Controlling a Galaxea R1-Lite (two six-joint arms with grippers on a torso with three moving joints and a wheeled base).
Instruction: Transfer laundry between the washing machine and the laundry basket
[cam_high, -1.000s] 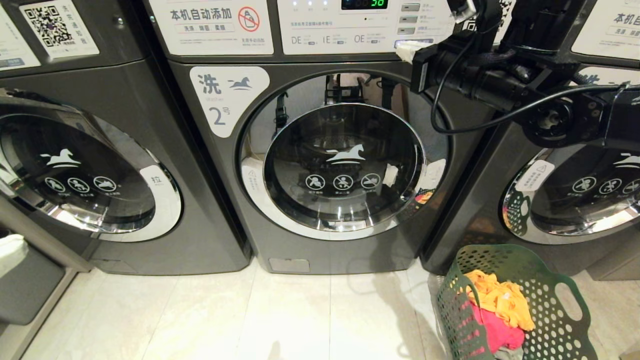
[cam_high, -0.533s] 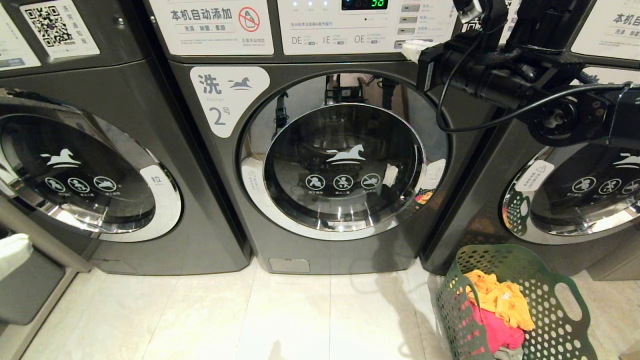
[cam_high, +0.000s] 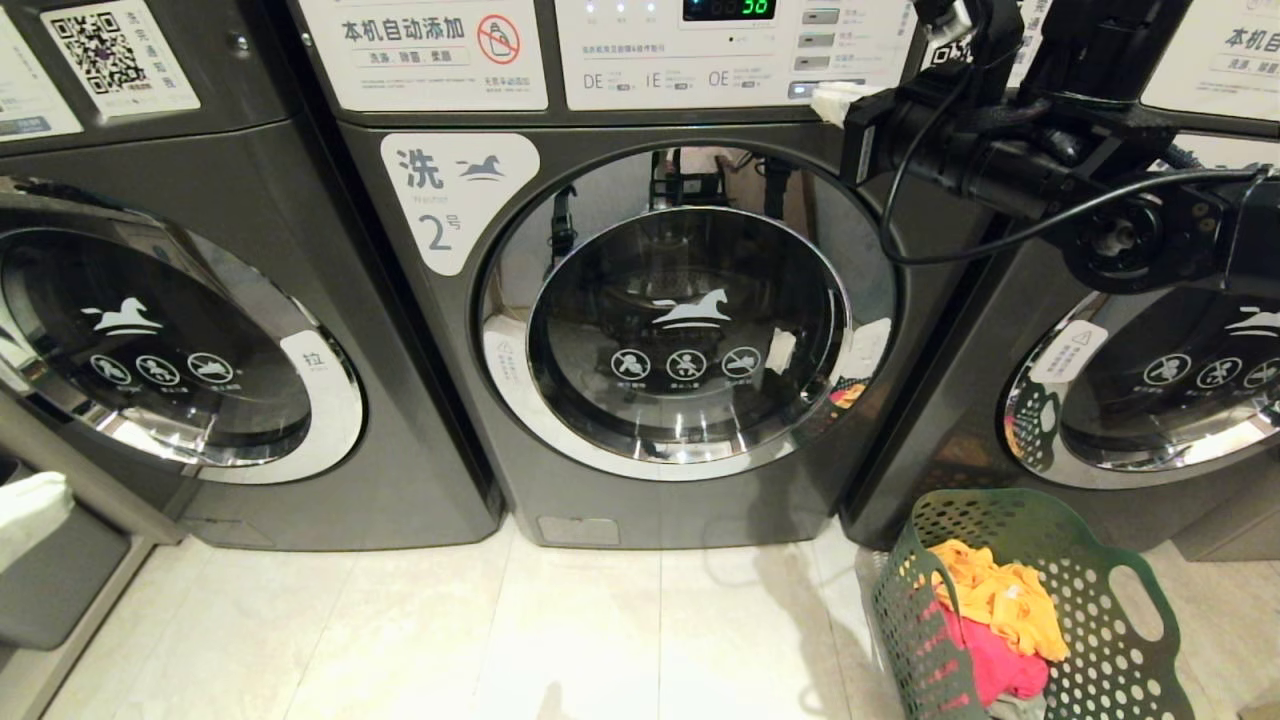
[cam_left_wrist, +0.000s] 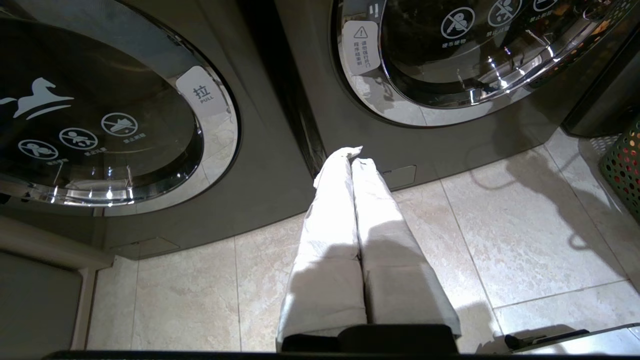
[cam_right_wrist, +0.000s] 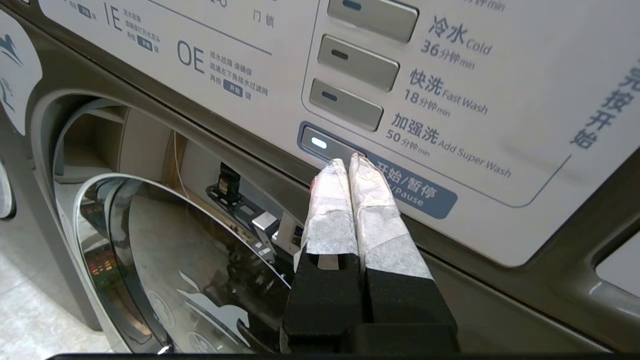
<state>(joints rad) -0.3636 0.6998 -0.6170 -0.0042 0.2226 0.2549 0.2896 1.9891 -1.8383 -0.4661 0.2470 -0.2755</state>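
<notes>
Pale floor tiles (cam_high: 600, 640) run up to three grey front-loaders, and all the action is at the middle one, the washing machine (cam_high: 660, 330) marked 2, its round door shut. Right gripper (cam_right_wrist: 347, 160) is up at the control panel (cam_high: 700, 55), taped fingers pressed together and empty, tips at the lit start/pause button (cam_right_wrist: 325, 145). Over the last second that arm has slid a touch to the right along the panel's lower edge; whether the tips are actually pressing the button I can't quite tell. Left gripper (cam_left_wrist: 350, 152) hangs low over the tiles by the machines' bases, fingers together, holding nothing. Laundry (cam_high: 1000, 610), orange and pink, sits piled in the laundry basket (cam_high: 1130, 560) on the floor at right. So nothing has gone into the drum, I'd say.
</notes>
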